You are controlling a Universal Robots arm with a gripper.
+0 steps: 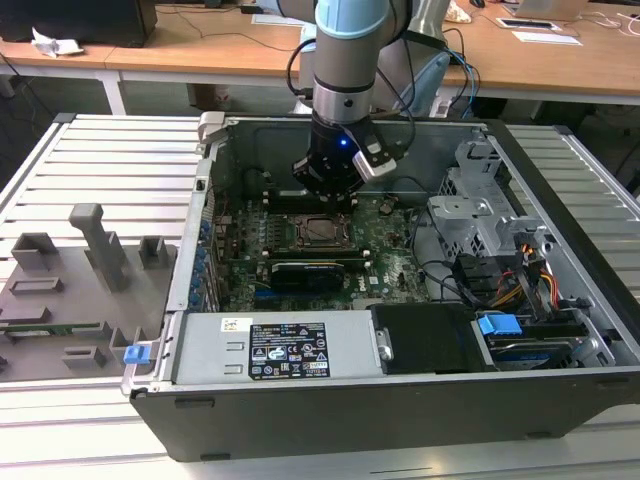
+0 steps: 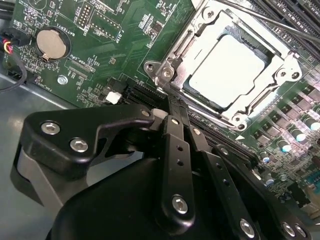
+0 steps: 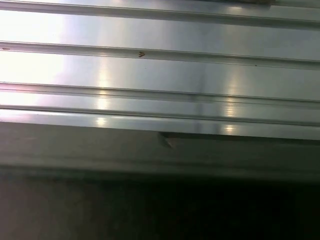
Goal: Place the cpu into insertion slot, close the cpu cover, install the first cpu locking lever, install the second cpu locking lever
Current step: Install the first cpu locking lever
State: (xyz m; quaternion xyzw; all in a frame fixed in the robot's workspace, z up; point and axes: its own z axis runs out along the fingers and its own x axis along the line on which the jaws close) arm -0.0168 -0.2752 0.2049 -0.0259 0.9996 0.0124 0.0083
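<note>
Item: open computer case [image 1: 560,385] on a ribbed aluminium table [image 1: 100,170], green motherboard [image 1: 395,262] lying flat inside

Cpu [image 2: 227,70]: seated in the insertion slot [image 2: 186,89], pale metal top showing through the window; placement step judged done. In the exterior view the socket sits mid-board, just on the near side of the arm's tool

Cpu cover [image 2: 272,82]: silver frame lying flat around the chip in the second wrist view; closing step judged done

Locking levers: thin rods run along the socket's edges; whether either is latched cannot be told, so both lever steps count as possibly outstanding

Gripper [image 2: 172,107]: poised low beside the socket's corner, black fingers [image 2: 175,150] drawn close together with nothing visibly between them; holds no part

Other: coin cell [image 2: 50,42] on the board, grey fixture blocks [image 1: 95,245] at the exterior view's left
</note>
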